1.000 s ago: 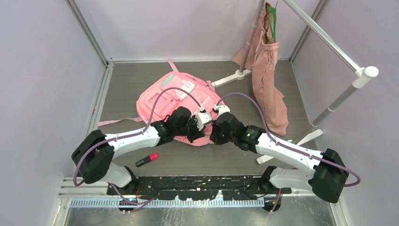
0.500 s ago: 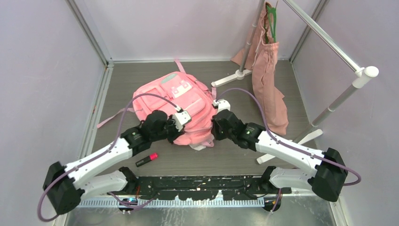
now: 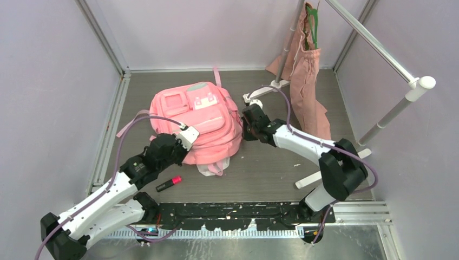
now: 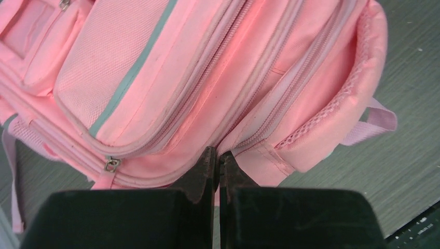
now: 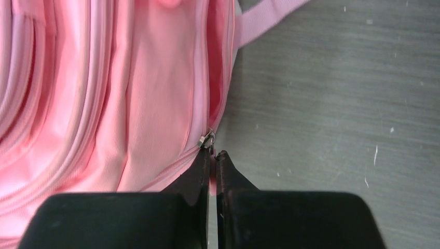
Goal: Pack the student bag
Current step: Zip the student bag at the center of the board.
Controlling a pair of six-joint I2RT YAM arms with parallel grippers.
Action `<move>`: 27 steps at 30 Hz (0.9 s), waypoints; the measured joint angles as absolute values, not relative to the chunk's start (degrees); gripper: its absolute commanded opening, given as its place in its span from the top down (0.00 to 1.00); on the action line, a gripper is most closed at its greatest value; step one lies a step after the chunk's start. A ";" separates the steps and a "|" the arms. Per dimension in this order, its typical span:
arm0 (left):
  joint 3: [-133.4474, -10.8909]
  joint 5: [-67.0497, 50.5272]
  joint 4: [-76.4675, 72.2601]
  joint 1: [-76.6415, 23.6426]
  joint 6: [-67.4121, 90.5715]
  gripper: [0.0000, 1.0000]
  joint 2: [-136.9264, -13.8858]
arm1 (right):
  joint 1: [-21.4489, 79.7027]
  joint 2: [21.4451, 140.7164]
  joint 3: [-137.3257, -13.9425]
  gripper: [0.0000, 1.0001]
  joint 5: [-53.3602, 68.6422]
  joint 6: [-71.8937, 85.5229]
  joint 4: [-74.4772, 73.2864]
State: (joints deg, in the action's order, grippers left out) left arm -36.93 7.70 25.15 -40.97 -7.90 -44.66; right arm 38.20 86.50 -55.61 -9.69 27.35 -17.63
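From above, the bag (image 3: 197, 116) lay front-up on the table (image 3: 270, 162), the left gripper (image 3: 183, 146) at its near edge, the right gripper (image 3: 246, 129) at its right side. In the left wrist view the fingers (image 4: 207, 166) pinched bag fabric, closed together. In the right wrist view they pinched fabric just below a zipper pull (image 5: 207, 139).

Student bag (image 3: 195, 122) in the middle of the top view is bright pink all over, with a grey-green patch at its top, little white clasp patches and a thin teal stripe down one pocket. The garment (image 3: 306, 92) at upper right is a duller dusty pink, on a green hanger (image 3: 314, 27). Marker (image 3: 169, 183) at lower left is black with a hot pink cap. Table (image 3: 260, 173) is grey-brown wood grain. Left arm (image 3: 103, 197) and right arm (image 3: 297, 143) are white and black.
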 measured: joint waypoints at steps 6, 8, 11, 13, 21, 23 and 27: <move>-36.12 13.34 25.39 -38.20 -7.29 0.40 -43.11 | 35.31 94.13 -63.55 0.99 -5.87 26.06 -18.50; -37.98 14.94 28.08 -37.23 -6.35 0.32 -44.97 | 34.83 95.18 -64.73 0.99 -4.27 25.56 -19.35; -43.16 13.82 30.81 -36.36 -4.67 0.30 -48.86 | 34.70 94.85 -64.66 0.99 -3.11 25.39 -20.88; -45.32 11.92 29.95 -37.23 -3.27 0.30 -49.82 | 35.29 93.97 -63.88 0.99 -2.44 25.32 -21.12; -46.09 6.00 18.11 -49.39 4.43 0.37 -59.07 | 39.31 87.96 -59.55 0.99 0.47 25.56 -22.06; -46.06 6.55 15.00 -52.16 6.85 0.34 -63.81 | 39.70 87.61 -59.18 0.99 1.43 25.71 -22.22; -45.69 11.70 8.25 -56.66 10.35 0.33 -69.82 | 39.90 87.33 -59.02 0.99 3.16 25.87 -22.41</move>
